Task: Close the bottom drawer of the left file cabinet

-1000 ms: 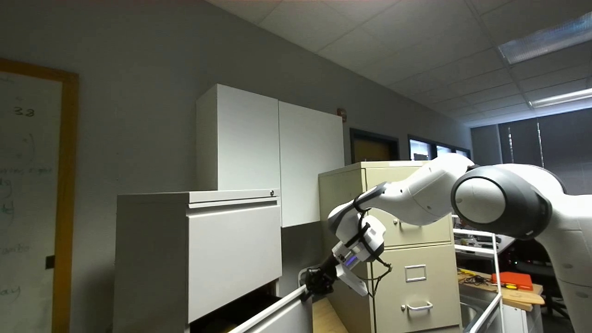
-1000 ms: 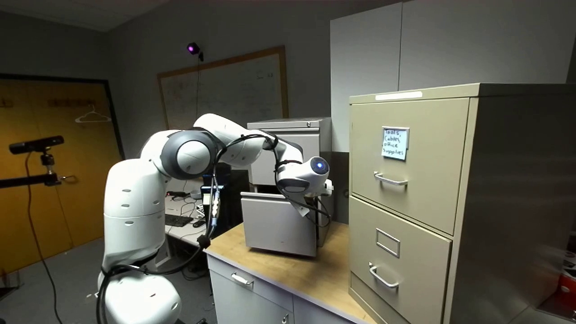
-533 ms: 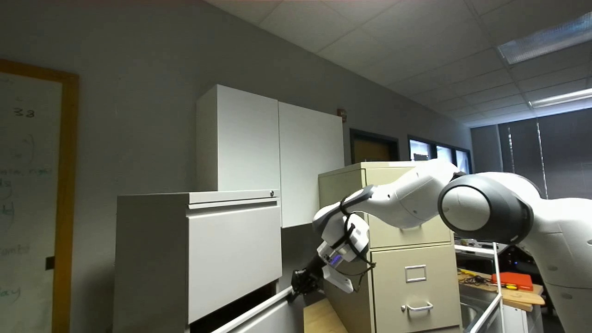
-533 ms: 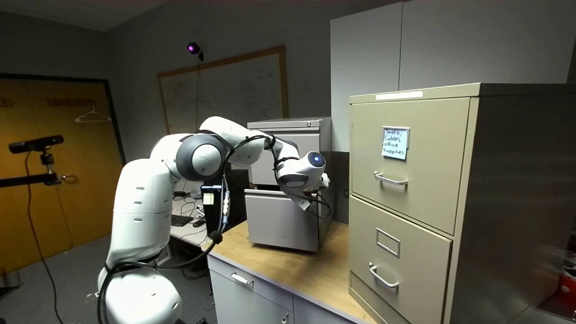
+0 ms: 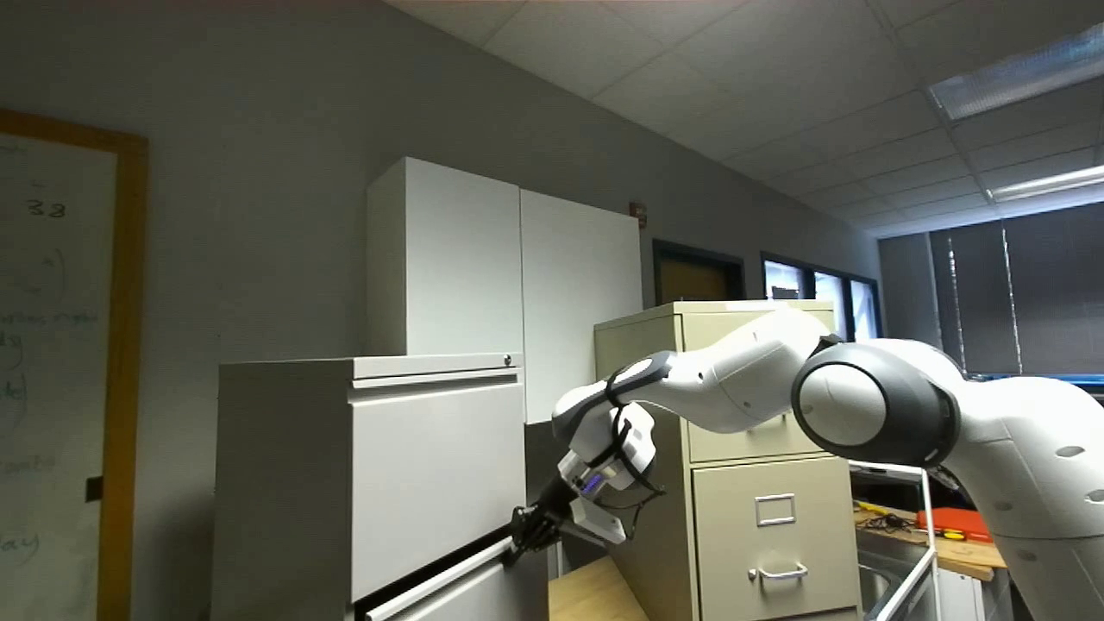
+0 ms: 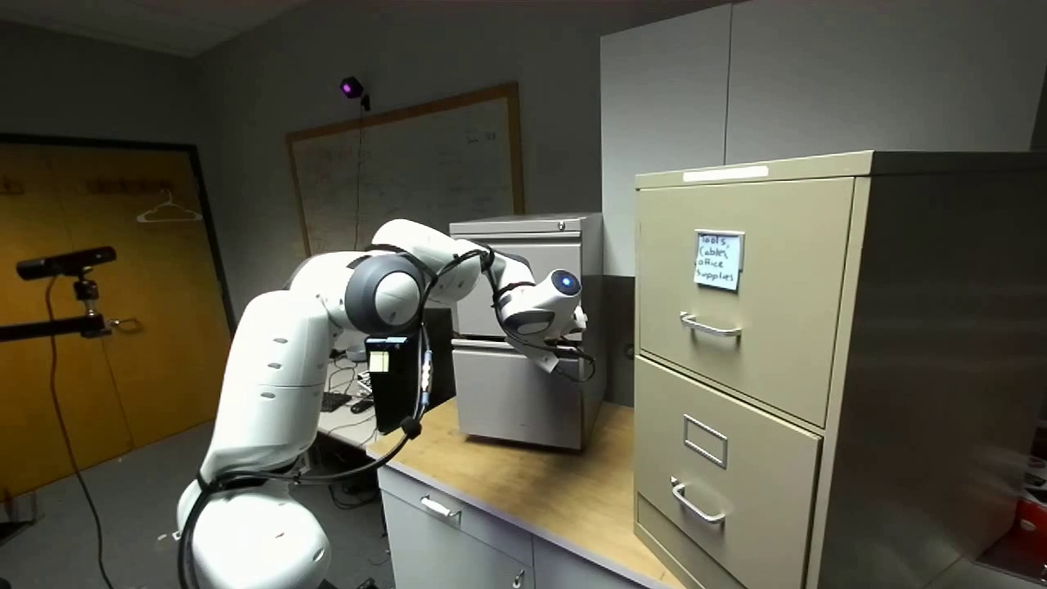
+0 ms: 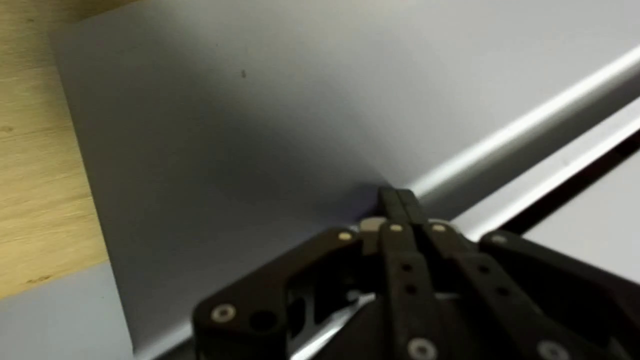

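Observation:
The left file cabinet (image 5: 285, 483) is light grey and boxy; it also shows in an exterior view (image 6: 523, 225) behind my arm. Its bottom drawer (image 5: 492, 595) stands out slightly, with a narrow dark gap below the upper drawer front. The bottom drawer also shows in an exterior view (image 6: 515, 401) and fills much of the wrist view (image 7: 225, 125). My gripper (image 5: 511, 556) is at the drawer's top edge, near its right end. In the wrist view the fingertips (image 7: 400, 200) are together with nothing between them, against or very close to the drawer front. The contact itself is hard to see.
A beige file cabinet (image 6: 736, 376) stands on the wooden counter (image 6: 523, 483), to the right of the grey one. White cupboards (image 5: 578, 302) hang on the wall behind. A desk with a keyboard (image 6: 335, 401) is behind my arm. A camera on a stand (image 6: 65, 266) is far left.
The bottom drawer has moved inward toward the cabinet, and its dark opening has narrowed a lot. My gripper has moved with it, leftward in an exterior view. The grey cabinet body has stayed put.

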You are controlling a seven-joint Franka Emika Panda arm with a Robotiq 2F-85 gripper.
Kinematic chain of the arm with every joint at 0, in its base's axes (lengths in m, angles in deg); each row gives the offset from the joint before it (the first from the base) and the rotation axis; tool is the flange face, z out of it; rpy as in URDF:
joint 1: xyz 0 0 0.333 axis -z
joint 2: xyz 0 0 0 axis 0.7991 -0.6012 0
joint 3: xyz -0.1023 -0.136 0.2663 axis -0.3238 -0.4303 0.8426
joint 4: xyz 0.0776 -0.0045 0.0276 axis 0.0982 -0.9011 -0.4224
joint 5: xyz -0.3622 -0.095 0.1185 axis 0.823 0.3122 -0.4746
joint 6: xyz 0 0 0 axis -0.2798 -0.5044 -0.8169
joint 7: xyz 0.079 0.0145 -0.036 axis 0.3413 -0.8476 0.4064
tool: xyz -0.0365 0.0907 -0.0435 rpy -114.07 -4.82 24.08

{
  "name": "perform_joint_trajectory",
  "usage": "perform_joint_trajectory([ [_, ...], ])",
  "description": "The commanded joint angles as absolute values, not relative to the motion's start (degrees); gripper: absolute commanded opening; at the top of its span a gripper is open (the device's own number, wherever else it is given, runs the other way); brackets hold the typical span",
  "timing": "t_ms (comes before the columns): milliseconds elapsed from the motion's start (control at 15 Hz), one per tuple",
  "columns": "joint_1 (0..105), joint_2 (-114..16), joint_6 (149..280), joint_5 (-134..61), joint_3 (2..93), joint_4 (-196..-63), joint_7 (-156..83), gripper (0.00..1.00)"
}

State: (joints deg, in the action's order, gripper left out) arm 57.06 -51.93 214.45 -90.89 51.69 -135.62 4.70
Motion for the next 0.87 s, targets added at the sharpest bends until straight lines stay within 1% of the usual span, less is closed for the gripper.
perform_joint_trajectory([
  [0,57.36,-57.65,213.27,-90.01,54.04,-126.32,3.07,0.0],
  [533,57.92,-63.33,212.05,-84.0,55.46,-117.46,0.91,0.0],
  [800,57.79,-61.94,210.62,-80.8,55.42,-118.46,0.33,0.0],
])
